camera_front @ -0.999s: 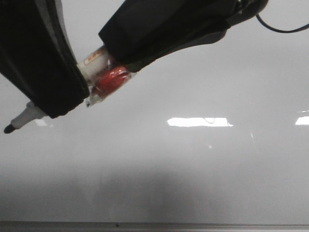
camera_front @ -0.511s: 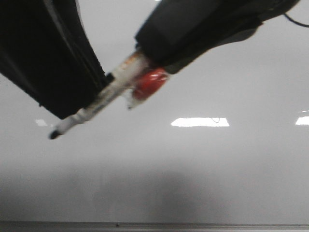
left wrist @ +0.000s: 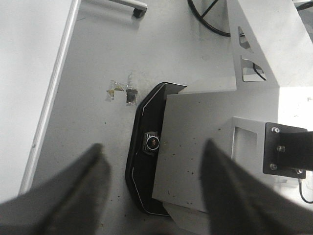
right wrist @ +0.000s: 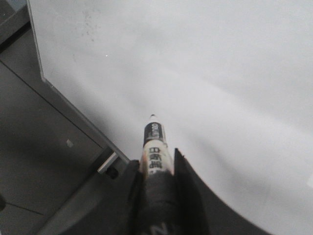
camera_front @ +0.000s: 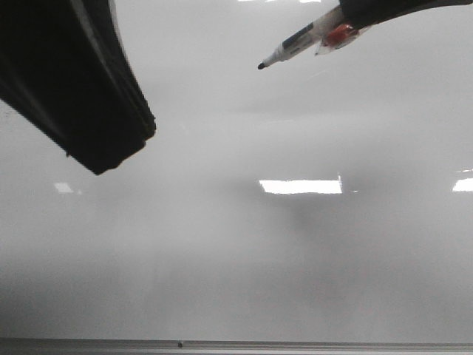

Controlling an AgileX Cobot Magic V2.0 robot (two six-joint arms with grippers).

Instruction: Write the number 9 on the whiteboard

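The whiteboard (camera_front: 295, 259) fills the front view, pale and glossy with bright light reflections. No number 9 shows on it in any view. My right gripper (camera_front: 356, 13) enters at the top right, shut on a black-tipped marker (camera_front: 299, 41) with a red blob beside its barrel. In the right wrist view the marker (right wrist: 155, 142) sticks out between the shut fingers of the gripper (right wrist: 155, 164), tip over the board (right wrist: 220, 73) near its edge. My left gripper (left wrist: 154, 191) is open and holds nothing, beside the board (left wrist: 24, 73). Its dark bulk (camera_front: 96, 126) covers the front view's upper left.
A thin grey metal strip (camera_front: 236, 345) runs along the board's near edge. Under the left gripper are grey metal base plates (left wrist: 205, 147), a black camera housing (left wrist: 146, 152), cables (left wrist: 210, 22) and a tape scrap (left wrist: 120, 92) on the floor.
The right gripper has carried the marker from the left-centre of the front view up to the top right. The left arm has barely shifted.
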